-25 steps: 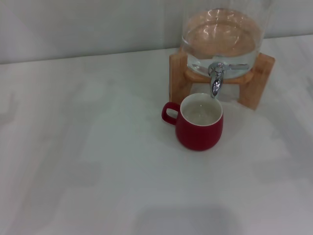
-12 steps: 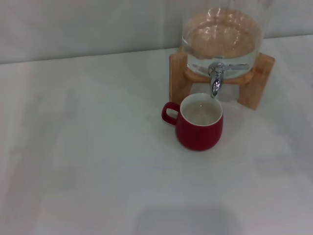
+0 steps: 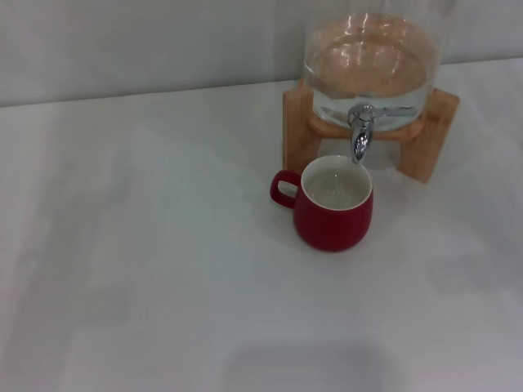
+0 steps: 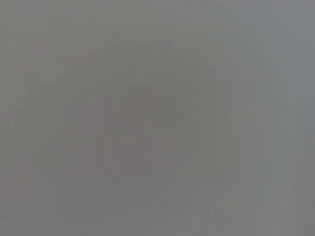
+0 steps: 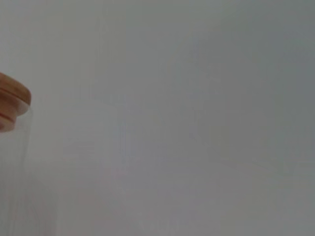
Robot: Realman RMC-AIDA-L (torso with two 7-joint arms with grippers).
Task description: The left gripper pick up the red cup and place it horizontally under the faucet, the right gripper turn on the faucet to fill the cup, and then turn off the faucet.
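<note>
The red cup stands upright on the white table, its handle toward the left, its white inside showing. It sits right under the chrome faucet of the clear glass dispenser, which rests on a wooden stand. I see no water stream from the spout. Neither gripper shows in the head view. The left wrist view is plain grey. The right wrist view shows only the dispenser's wooden lid and a wall.
The white table stretches wide to the left and front of the cup. A pale wall rises behind the table. The dispenser's wooden stand stands close behind the cup.
</note>
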